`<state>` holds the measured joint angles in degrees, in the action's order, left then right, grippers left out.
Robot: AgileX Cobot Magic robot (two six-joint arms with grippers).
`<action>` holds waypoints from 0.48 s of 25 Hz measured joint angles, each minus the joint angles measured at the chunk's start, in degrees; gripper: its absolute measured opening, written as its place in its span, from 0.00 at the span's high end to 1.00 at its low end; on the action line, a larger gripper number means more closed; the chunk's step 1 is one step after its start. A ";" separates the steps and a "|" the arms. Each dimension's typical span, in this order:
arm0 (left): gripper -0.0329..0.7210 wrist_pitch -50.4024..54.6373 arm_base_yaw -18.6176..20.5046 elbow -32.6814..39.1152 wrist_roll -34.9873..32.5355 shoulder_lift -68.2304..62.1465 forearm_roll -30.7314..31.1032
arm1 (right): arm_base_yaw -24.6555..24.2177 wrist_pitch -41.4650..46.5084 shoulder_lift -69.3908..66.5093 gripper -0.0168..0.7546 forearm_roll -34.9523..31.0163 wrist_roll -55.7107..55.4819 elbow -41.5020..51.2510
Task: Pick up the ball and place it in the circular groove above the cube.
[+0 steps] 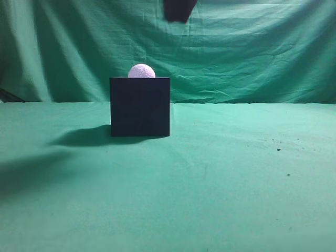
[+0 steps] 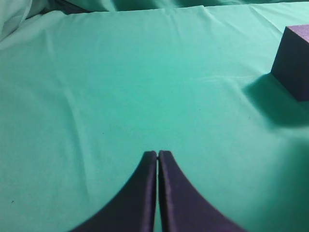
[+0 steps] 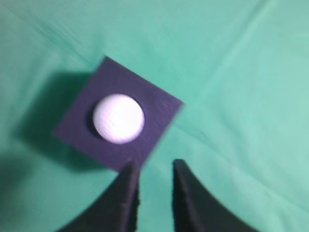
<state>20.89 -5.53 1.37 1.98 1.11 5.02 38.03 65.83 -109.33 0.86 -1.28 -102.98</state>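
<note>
The white dimpled ball (image 1: 142, 71) sits on top of the dark cube (image 1: 140, 107) in the exterior view. In the right wrist view the ball (image 3: 118, 118) rests in the round groove on the cube's top face (image 3: 154, 116). My right gripper (image 3: 155, 165) is open and empty, high above the cube and off its near corner; a dark part of it (image 1: 179, 9) shows at the top edge of the exterior view. My left gripper (image 2: 158, 153) is shut and empty over bare cloth. The cube's corner (image 2: 293, 63) is far to its right.
Green cloth (image 1: 236, 173) covers the table and hangs as a backdrop (image 1: 252, 47) behind it. A few dark specks (image 1: 278, 149) lie on the cloth at the right. A shadow falls on the cloth at the left.
</note>
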 joint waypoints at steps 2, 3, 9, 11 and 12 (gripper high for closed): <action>0.96 0.00 0.00 0.00 0.00 0.00 0.00 | 0.00 3.55 2.44 0.92 2.44 -1.68 0.00; 0.96 0.00 0.00 0.00 0.00 0.00 0.00 | 0.00 4.48 3.94 0.92 3.45 -2.07 0.00; 0.96 0.00 0.00 0.00 0.00 0.00 0.00 | 0.00 5.26 17.84 0.92 5.43 -3.46 8.14; 0.96 0.00 0.00 0.00 0.00 0.00 0.00 | 0.00 5.40 24.09 0.92 5.55 -4.23 14.36; 0.96 0.00 0.00 0.00 0.00 0.00 0.00 | 0.00 5.01 27.31 0.92 5.44 -4.49 17.23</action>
<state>20.89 -5.53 1.37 1.98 1.11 5.02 38.03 70.84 -82.02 6.29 -5.78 -85.75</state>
